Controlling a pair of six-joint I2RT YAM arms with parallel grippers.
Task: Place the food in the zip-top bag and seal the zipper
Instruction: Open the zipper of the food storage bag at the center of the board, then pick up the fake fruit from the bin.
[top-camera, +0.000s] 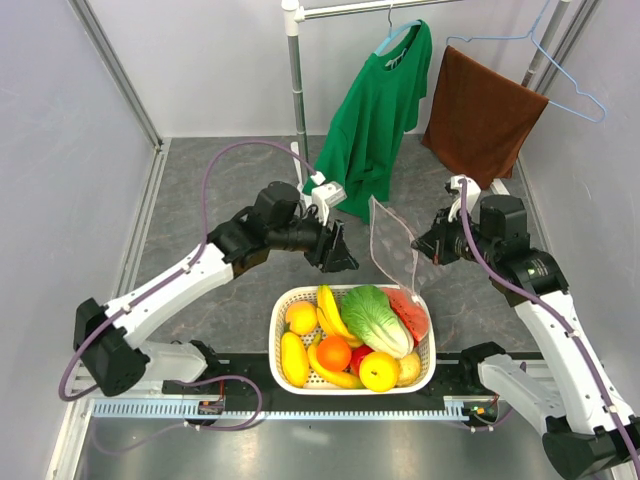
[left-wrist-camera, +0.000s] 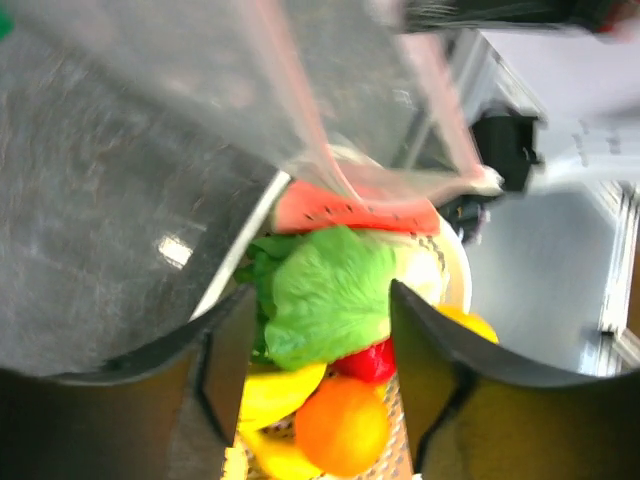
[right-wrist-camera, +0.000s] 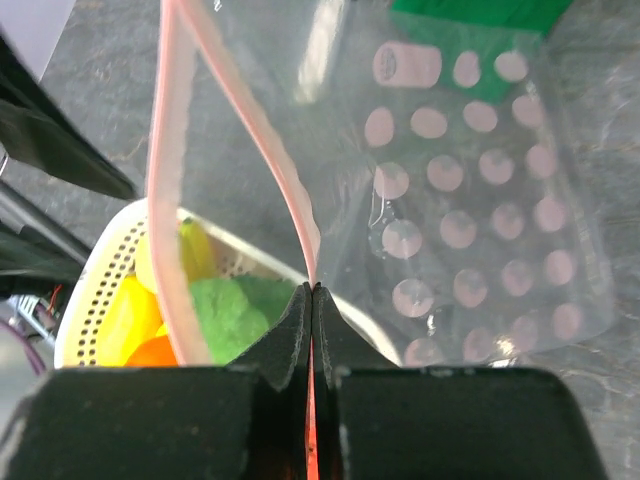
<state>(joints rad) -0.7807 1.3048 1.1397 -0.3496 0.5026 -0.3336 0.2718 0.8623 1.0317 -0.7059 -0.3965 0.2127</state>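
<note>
My right gripper (top-camera: 420, 246) (right-wrist-camera: 312, 290) is shut on the pinkish zipper (right-wrist-camera: 262, 140) of the clear dotted zip-top bag (top-camera: 392, 240) (right-wrist-camera: 470, 180) and holds it in the air above the basket's far edge, mouth slack and partly open. My left gripper (top-camera: 340, 250) (left-wrist-camera: 320, 300) is open and empty, just left of the bag and above the basket. The cabbage (top-camera: 378, 318) (left-wrist-camera: 330, 290), the orange (top-camera: 333, 352) (left-wrist-camera: 342, 425) and the round yellow fruit (top-camera: 379, 371) lie in the white basket (top-camera: 275, 340).
The basket also holds yellow bananas (top-camera: 330, 310), a watermelon slice (top-camera: 410, 312) and other toy fruit. A green shirt (top-camera: 385, 110) and a brown towel (top-camera: 480, 115) hang on a rack with a white pole (top-camera: 295, 80) at the back.
</note>
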